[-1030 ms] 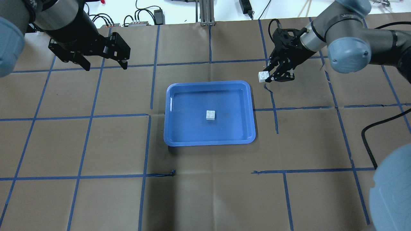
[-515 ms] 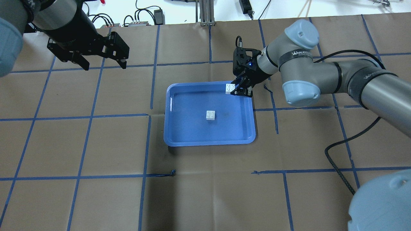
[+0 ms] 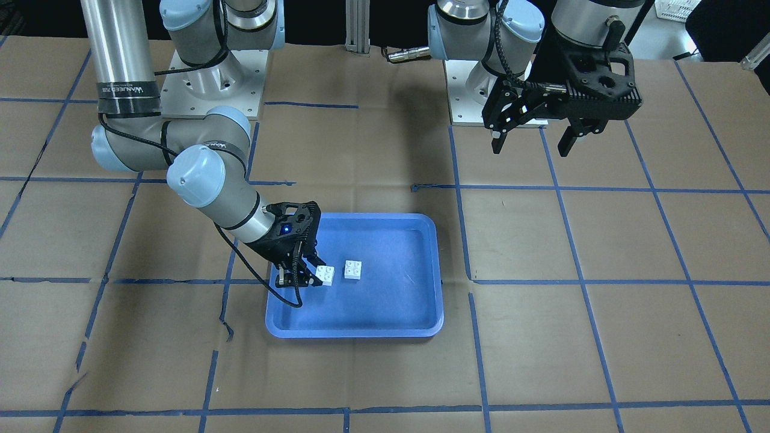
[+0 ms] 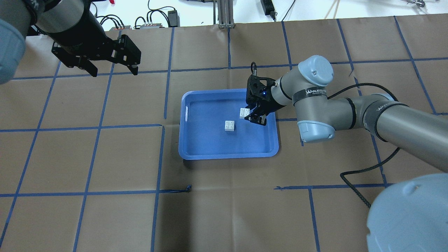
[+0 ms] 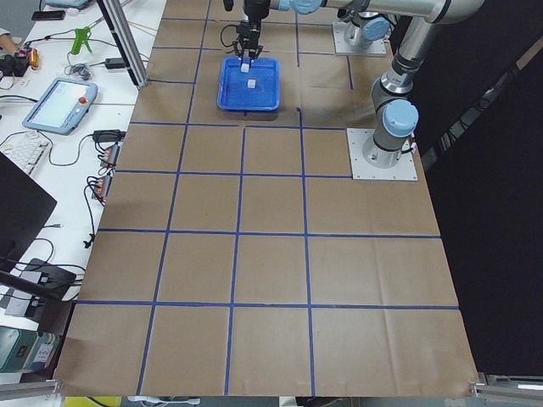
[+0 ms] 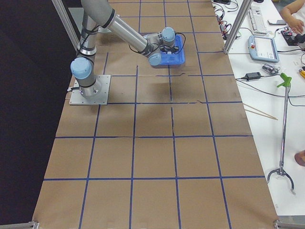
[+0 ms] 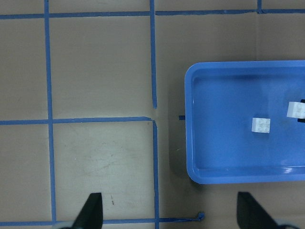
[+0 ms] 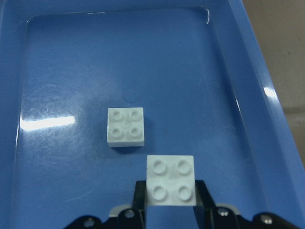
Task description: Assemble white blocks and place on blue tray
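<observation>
A white block (image 4: pixel 229 125) lies studs-up near the middle of the blue tray (image 4: pixel 185 147). It also shows in the right wrist view (image 8: pixel 126 126) and the front view (image 3: pixel 353 270). My right gripper (image 4: pixel 249 115) is shut on a second white block (image 4: pixel 244 112), held above the tray floor just beside the lying one. The held block (image 8: pixel 170 180) sits between the fingers in the right wrist view, and also shows in the front view (image 3: pixel 325 275). My left gripper (image 4: pixel 113 71) is open and empty, high over the table's far left. The left wrist view shows the tray (image 7: pixel 200 171).
Brown paper with blue tape lines covers the table (image 4: pixel 105 210). A black cable (image 4: pixel 360 175) loops beside the right arm. Cables and power bricks (image 4: pixel 154 21) lie beyond the table's far edge.
My right gripper has carried its white block from outside the tray's far right corner over the rim to a spot beside the lying block. The left gripper has not moved.
</observation>
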Tool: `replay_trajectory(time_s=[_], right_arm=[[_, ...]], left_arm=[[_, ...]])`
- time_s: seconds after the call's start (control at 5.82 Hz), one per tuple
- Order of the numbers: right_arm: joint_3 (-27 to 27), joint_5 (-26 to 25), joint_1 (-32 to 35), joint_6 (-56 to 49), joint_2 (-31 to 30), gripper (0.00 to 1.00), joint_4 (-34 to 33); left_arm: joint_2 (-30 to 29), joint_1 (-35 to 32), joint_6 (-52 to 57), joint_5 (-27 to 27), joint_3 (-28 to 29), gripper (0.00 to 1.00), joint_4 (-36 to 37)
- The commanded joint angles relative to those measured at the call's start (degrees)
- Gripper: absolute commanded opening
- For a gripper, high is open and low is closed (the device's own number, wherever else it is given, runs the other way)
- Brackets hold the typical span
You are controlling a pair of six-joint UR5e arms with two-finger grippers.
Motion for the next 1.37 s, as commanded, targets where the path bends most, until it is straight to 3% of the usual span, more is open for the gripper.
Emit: replay_trajectory(time_s=[0.0,1.2], right_arm=[[0.52,0.0,0.58,-2.55,1.49,0.24,-0.85],[1.83,0.0,2.25,-2.22,1.94,0.24,-1.64]], left_arm=[[0.0,0.0,0.0,0.03,-0.06,0.99,0.02],[0.0,-0.09,0.0,0.03,-0.23,0.99,0.02]])
